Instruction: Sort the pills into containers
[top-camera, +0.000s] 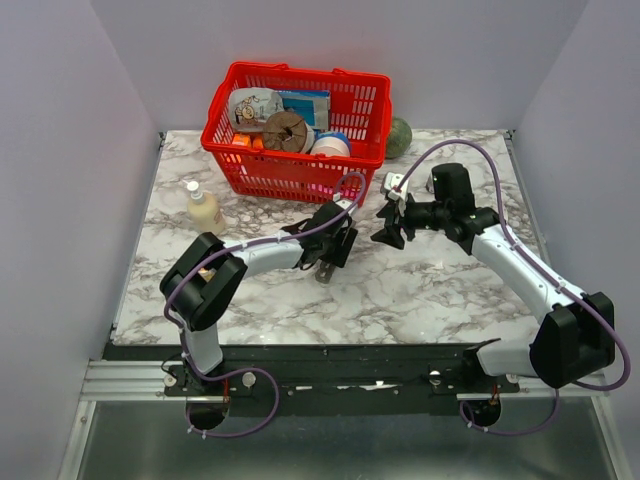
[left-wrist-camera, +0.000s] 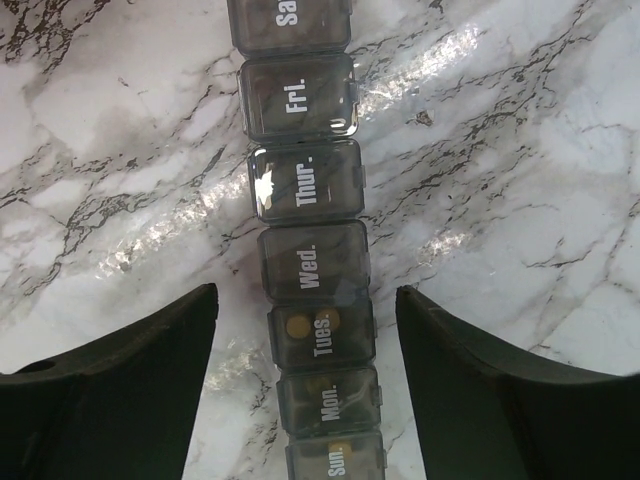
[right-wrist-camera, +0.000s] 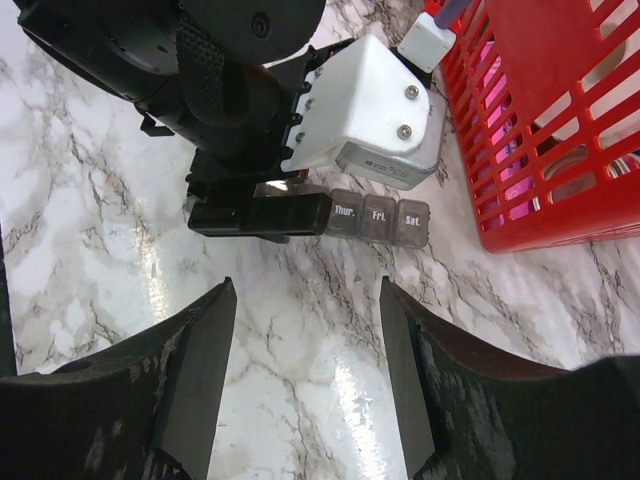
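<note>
Now your left gripper (left-wrist-camera: 305, 293), jaws wide, straddles pill box (left-wrist-camera: 305, 190) at Tues. cell; right gripper (right-wrist-camera: 305, 285), wide too, empty, faces Sat. end. Next, probably: close squarely, steady pill box.

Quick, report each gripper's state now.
Left gripper: open, its jaws either side of the pill organizer, not touching it.
Right gripper: open, holding nothing.

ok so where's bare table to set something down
Bare table in front between left arm and right arm, and left, in front of the bottle. Crowded: the middle, where left gripper and right gripper meet near the pill box by the basket.
</note>
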